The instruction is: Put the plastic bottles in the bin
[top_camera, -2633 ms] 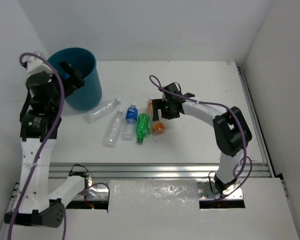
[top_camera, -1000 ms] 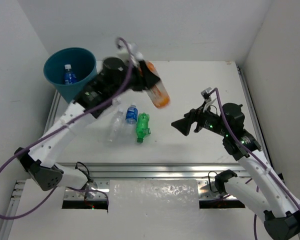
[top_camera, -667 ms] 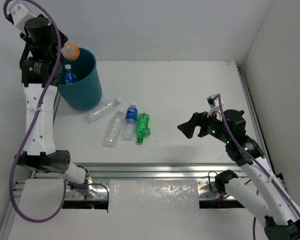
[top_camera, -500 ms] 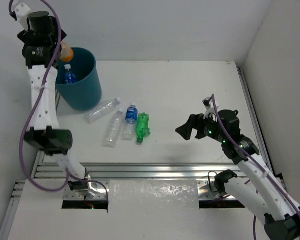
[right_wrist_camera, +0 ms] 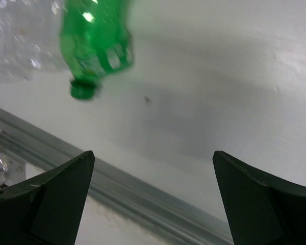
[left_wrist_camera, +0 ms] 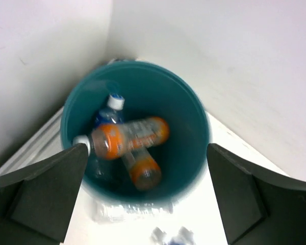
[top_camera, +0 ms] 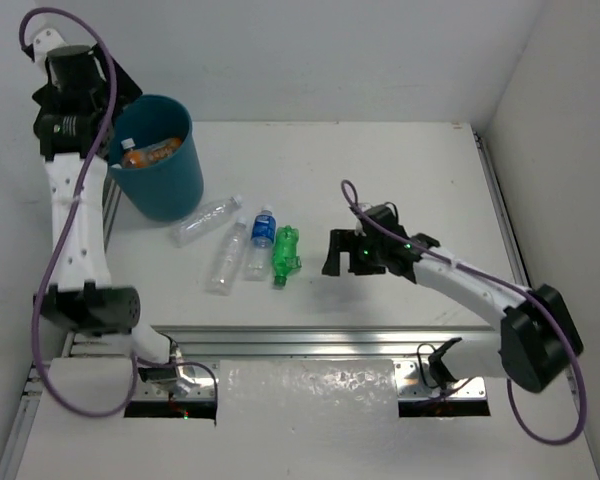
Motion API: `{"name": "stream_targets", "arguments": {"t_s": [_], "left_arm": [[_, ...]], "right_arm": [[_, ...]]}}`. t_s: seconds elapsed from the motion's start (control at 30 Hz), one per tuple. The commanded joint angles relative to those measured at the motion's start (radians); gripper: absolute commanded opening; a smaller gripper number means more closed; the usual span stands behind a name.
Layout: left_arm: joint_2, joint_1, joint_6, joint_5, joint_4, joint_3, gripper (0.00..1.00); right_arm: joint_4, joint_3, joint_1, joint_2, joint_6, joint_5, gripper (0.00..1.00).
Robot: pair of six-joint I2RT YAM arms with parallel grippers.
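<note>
The left gripper (left_wrist_camera: pixel 147 149) has just sprung open over the bin (left_wrist_camera: pixel 196 109). Its orange bottle (left_wrist_camera: pixel 130 137) now lies inside, seemingly across another. The right gripper (right_wrist_camera: pixel 153 153), open and empty, hovers by the green bottle (right_wrist_camera: pixel 97 41), one of four left outside.

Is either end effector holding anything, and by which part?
Nothing is held. The left end effector is open above the bin, with two orange bottles inside; the right end effector is open near the green bottle, not touching it.

bin (top_camera: pixel 178 182) upright | orange bottles (left_wrist_camera: pixel 130 138) inside | green bottle (top_camera: pixel 286 248) lying outside
</note>
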Motion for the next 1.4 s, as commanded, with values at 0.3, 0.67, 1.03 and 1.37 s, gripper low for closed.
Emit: {"name": "stream_targets", "arguments": {"t_s": [0.3, 0.67, 1.03, 1.37], "left_arm": [[-0.656, -0.203, -0.017, 0.233, 0.156, -0.677, 1.0], [-0.682, -0.206, 0.058, 0.236, 0.115, -0.712, 1.0], [-0.693, -0.206, 0.055, 0.333, 0.144, -0.786, 1.0], [-0.705, -0.211, 0.001, 0.537, 0.23, -0.862, 1.0]], "right_arm": [[-0.084, 0.606, 0.171, 0.541, 0.056, 0.296, 0.94], [-0.123, 0.7, 0.203, 0.78, 0.1, 0.342, 0.77], [-0.045, 0.452, 0.139, 0.638, 0.114, 0.35, 0.67], [0.11, 0.217, 0.102, 0.417, -0.076, 0.216, 0.3]]}}
